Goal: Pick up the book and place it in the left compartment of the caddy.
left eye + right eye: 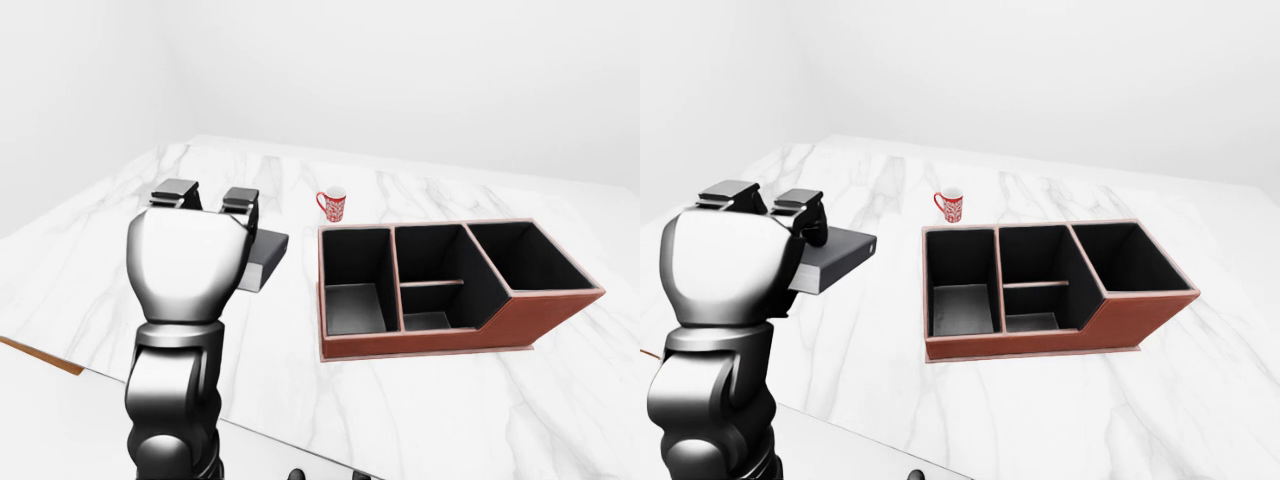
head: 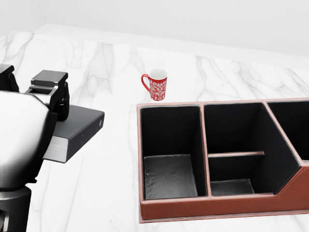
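Note:
A dark grey book [image 2: 79, 124] with pale page edges sticks out to the right of my left hand [image 2: 36, 89], near the left of the head view. The hand's fingers [image 2: 48, 79] curl down onto the book's top; the thumb and the book's left part are hidden behind the silver hand. The book is held lifted above the table. The red-brown caddy [image 2: 203, 103] with black compartments lies to the right. Its left compartment [image 2: 169, 145] holds nothing. My right hand is not in view.
A red patterned mug [image 2: 156, 86] stands just above the caddy's left compartment in the head view. The white marble table [image 2: 106, 63] carries the mug and the caddy. Its near-left edge [image 1: 40, 355] shows in the left-eye view.

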